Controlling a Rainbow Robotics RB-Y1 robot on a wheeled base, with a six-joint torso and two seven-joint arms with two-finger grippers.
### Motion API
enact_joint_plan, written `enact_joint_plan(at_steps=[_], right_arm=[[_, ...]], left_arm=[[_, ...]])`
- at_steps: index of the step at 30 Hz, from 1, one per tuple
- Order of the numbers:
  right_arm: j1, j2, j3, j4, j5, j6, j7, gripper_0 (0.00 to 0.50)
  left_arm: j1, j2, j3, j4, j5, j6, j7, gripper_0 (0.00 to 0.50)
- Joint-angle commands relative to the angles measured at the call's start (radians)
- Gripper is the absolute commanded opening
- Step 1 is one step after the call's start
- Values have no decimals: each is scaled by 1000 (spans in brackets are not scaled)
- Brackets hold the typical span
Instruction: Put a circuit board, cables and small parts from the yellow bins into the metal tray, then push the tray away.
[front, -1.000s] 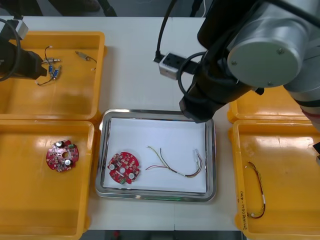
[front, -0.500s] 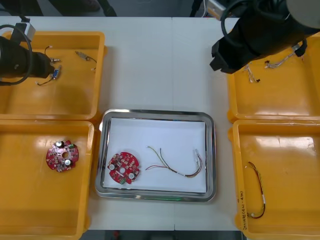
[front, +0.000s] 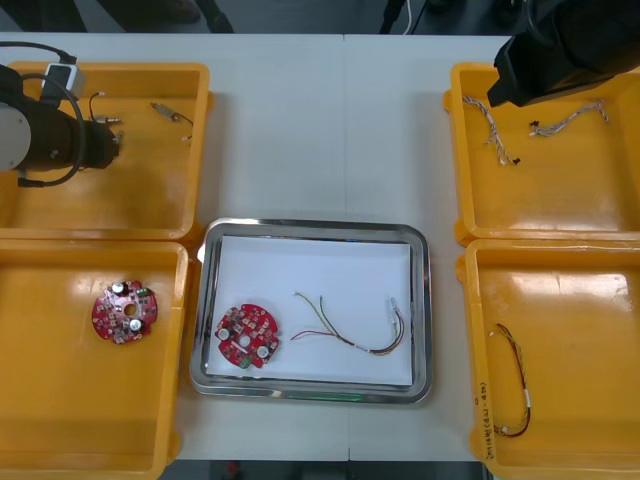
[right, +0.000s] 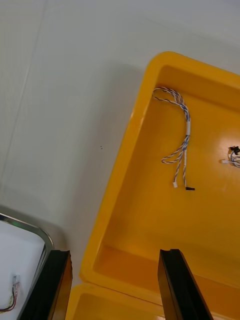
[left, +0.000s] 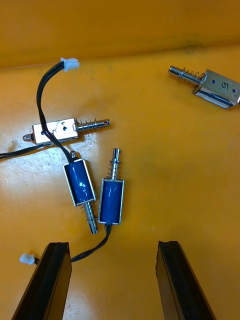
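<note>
Both apart | left jaws over small metal parts (left: 111, 200) | right jaws over far-right yellow bin (right: 150, 235)

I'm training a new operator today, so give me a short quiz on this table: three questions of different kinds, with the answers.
1. True or false: the tray holds a board and a cable.
2. The left hand hovers over: A) small parts; B) a board; C) the tray.
3. Fill in: the right hand, above a bin's rim, is ___ (open or shut).

Key: 1 true; 2 A; 3 open.
</note>
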Motion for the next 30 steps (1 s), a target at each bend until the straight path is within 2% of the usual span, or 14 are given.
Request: enact_joint_plan(at_steps=[1,12,16,27,28,29,30], right_arm=[[-50,-33,-44,27,67,3,-49,500],[-61,-33,-127,148,157,3,-48,500],[-71,-33,-150,202,189,3,-45,500],[-101,-27,-182,347,239,3,-40,500],[-104,-27,-182,364,240,-7,-37,500],[-110,-27,-182,386,242,-19,-34,500],[-116,-27,-182,406,240,-31,-29,500]], left_arm=[[-48,-11,-32,19,-19,-52,-142,500],[-48,-31,-60,45,-49,-80,-142,500],[-48,-48,-64,74,-53,-121,-143,500],[-48,-63,-75,95,-64,-140,-151,492],[-48,-63,-80,95,-64,-140,-150,415],[-48,-63,-83,97,-65,-141,-148,239],[-48,-63,-84,97,-65,-140,-147,91]])
